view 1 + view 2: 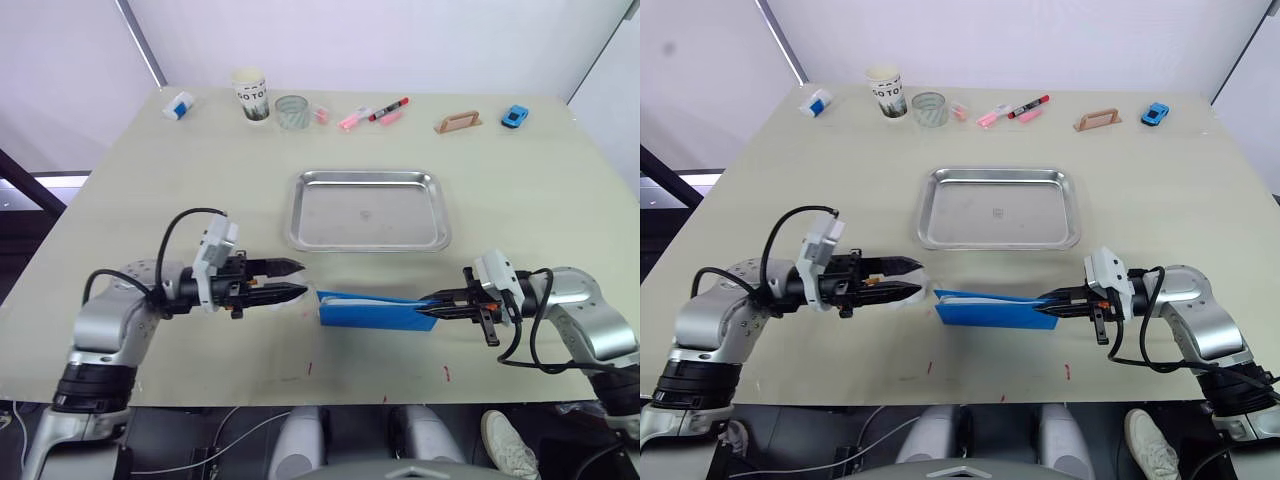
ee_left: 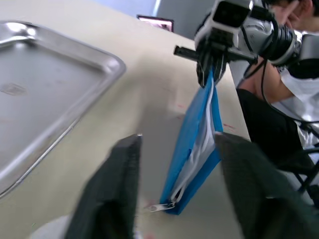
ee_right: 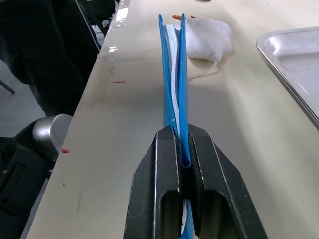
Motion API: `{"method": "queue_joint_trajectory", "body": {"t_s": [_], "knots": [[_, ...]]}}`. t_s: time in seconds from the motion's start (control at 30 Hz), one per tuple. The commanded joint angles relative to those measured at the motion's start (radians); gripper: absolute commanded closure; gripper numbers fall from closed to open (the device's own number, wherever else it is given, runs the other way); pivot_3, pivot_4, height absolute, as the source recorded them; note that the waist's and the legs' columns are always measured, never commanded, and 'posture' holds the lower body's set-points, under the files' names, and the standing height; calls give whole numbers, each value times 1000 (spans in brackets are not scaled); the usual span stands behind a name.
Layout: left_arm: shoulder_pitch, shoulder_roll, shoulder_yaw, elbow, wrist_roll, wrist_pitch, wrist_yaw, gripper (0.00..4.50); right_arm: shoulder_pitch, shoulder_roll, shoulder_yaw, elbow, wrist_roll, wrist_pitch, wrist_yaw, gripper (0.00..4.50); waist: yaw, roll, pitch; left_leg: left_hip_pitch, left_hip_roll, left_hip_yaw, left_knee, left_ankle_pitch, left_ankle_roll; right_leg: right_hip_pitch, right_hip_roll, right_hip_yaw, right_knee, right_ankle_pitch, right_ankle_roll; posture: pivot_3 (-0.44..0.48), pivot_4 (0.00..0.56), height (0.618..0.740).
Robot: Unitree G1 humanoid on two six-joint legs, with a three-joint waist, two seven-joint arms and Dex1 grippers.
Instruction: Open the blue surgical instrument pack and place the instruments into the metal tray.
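Right pincer (image 1: 432, 307) clamped on one end of my blue surgical instrument pack (image 1: 372, 309), which stands on edge. My left pincer (image 1: 296, 279), fingers apart, faces its far end. Beyond both lies the metal tray (image 1: 368, 209).

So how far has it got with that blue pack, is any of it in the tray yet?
Not far. The metal tray holds no instruments. The blue surgical instrument pack stands on edge, pinched at one end by the right tool; its zip looks at least partly undone, showing pale lining. The left tool is open just off the other end, touching nothing. Spreading the pack and moving every instrument is left.
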Motion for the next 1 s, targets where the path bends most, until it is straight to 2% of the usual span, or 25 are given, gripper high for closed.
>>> {"method": "queue_joint_trajectory", "body": {"t_s": [0.03,0.67,1.0], "knots": [[-16,-3,-23,15,26,-61,-34,2393,-5,-5,3,-4,-21,1,-4,4500,0,0,0,0,0,0,0,0,0,0,0,0,0,0,0,0,150,740],[-64,-85,-102,226,117,-262,-147,2393,-21,7,9,-4,-33,-1,-11,4500,0,0,0,0,0,0,0,0,0,0,0,0,0,0,0,0,150,740],[-109,-114,-84,239,84,-227,-146,2393,-22,13,16,-6,-40,-7,-20,4500,-1,0,0,0,0,0,0,0,0,0,0,0,0,0,0,0,150,740]]}}
